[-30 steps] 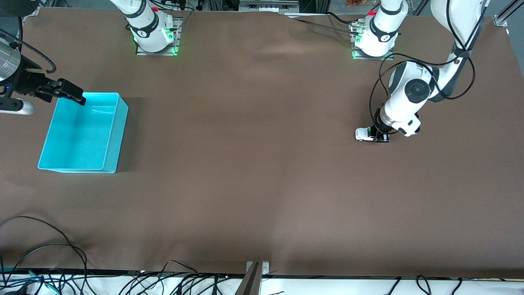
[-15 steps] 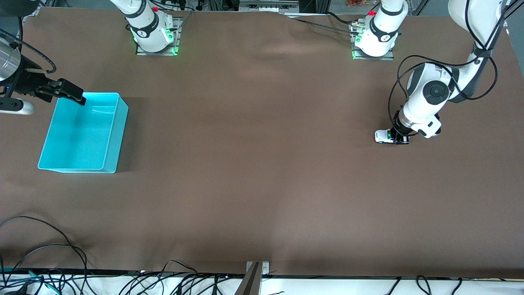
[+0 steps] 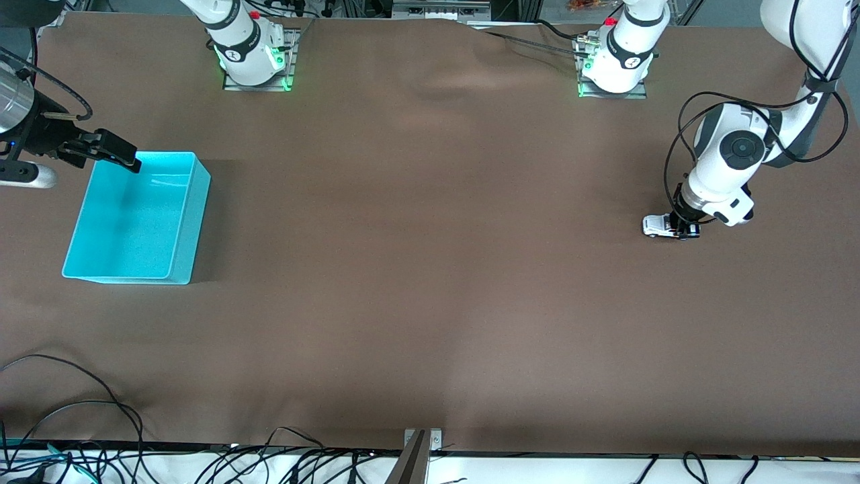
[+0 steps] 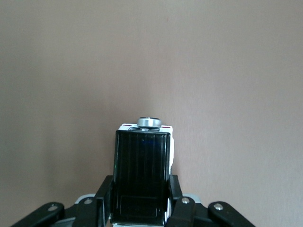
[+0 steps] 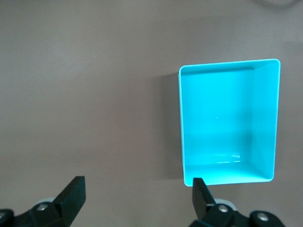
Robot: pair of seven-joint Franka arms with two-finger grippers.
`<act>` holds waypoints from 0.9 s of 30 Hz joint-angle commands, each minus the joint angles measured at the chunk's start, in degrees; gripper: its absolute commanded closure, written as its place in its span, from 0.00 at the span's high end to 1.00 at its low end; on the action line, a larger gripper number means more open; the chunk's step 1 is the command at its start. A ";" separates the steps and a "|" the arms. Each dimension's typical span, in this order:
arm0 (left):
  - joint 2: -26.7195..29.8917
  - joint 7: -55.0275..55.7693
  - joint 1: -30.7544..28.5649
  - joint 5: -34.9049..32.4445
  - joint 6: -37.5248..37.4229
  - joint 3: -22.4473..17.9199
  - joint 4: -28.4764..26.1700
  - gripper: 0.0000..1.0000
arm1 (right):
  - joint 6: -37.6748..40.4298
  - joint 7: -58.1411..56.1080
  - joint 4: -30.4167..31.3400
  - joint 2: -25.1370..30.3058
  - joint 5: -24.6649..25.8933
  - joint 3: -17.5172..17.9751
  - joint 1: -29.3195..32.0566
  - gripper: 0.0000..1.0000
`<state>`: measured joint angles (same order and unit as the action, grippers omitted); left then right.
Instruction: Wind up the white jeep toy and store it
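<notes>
A robot lab: bolted arm bases (image 3: 255, 50), loose cables (image 3: 80, 430).

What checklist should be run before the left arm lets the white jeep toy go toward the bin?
1. Left gripper jaws shut on the white jeep toy: ok.
2. Jeep's wheels on the table: cannot tell.
3. Jeep points toward the cyan bin: cannot tell.
4. Bin upright and nothing in it: ok.
5. Table between jeep and bin bare: ok.
6. Right gripper jaws open, waiting above the bin's rim at the edge farther from the front camera: ok.
</notes>
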<state>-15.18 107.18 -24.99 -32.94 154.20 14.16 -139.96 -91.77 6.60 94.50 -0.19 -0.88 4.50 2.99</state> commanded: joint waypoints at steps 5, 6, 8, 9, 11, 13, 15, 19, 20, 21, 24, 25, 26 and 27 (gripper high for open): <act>-7.41 -0.13 -5.06 -6.00 1.90 -0.09 2.93 0.52 | 0.19 -0.63 -0.72 0.02 0.08 0.16 0.09 1.00; -7.41 -0.13 -5.15 -6.00 1.90 -0.09 3.11 0.59 | 0.19 -0.63 -0.72 0.02 0.08 0.16 0.09 1.00; -7.41 -0.56 -5.24 -6.00 1.90 -0.09 3.20 1.00 | 0.19 -0.63 -0.72 0.02 0.08 0.16 0.09 1.00; -7.49 -0.92 -5.15 -6.00 1.90 -0.09 3.29 1.00 | 0.19 -0.63 -0.72 0.02 0.08 0.16 0.09 1.00; -7.41 -1.27 -5.33 -5.91 1.90 -0.09 3.99 1.00 | 0.19 -0.63 -0.72 0.02 0.08 0.16 0.09 1.00; -7.41 -1.36 -6.03 -5.91 1.90 -0.09 4.43 1.00 | 0.19 -0.63 -0.72 0.02 0.08 0.16 0.09 1.00; -7.23 -1.53 -6.73 -5.91 1.90 -0.09 4.87 1.00 | 0.19 -0.63 -0.72 0.02 0.08 0.16 0.09 1.00; -6.62 -3.46 -8.22 -5.82 1.81 -0.01 5.48 1.00 | 0.19 -0.63 -0.72 0.02 0.08 0.16 0.09 1.00; -6.36 -4.08 -8.84 -5.82 1.72 -0.01 5.75 1.00 | 0.19 -0.63 -0.72 0.02 0.08 0.16 0.09 1.00; -6.09 -4.69 -9.19 -5.82 1.63 0.08 5.92 1.00 | 0.19 -0.63 -0.72 0.02 0.08 0.16 0.09 1.00; -5.22 -7.41 -10.25 -5.12 1.54 0.17 6.01 1.00 | 0.19 -0.63 -0.72 0.02 0.08 0.16 0.18 1.00; -4.78 -8.21 -10.60 -4.95 1.46 0.17 6.01 1.00 | 0.19 -0.63 -0.72 0.02 0.08 0.16 0.09 1.00; -4.51 -8.82 -10.78 -4.68 1.37 0.17 6.01 1.00 | 0.19 -0.63 -0.72 0.02 0.08 0.16 0.09 1.00; -4.16 -9.18 -10.78 -4.68 1.28 0.17 6.01 1.00 | 0.19 -0.63 -0.72 0.02 0.08 0.16 0.09 1.00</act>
<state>-21.39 101.46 -34.20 -37.08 155.79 13.89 -134.08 -91.77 6.60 94.50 -0.19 -0.88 4.50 2.98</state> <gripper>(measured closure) 0.000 0.000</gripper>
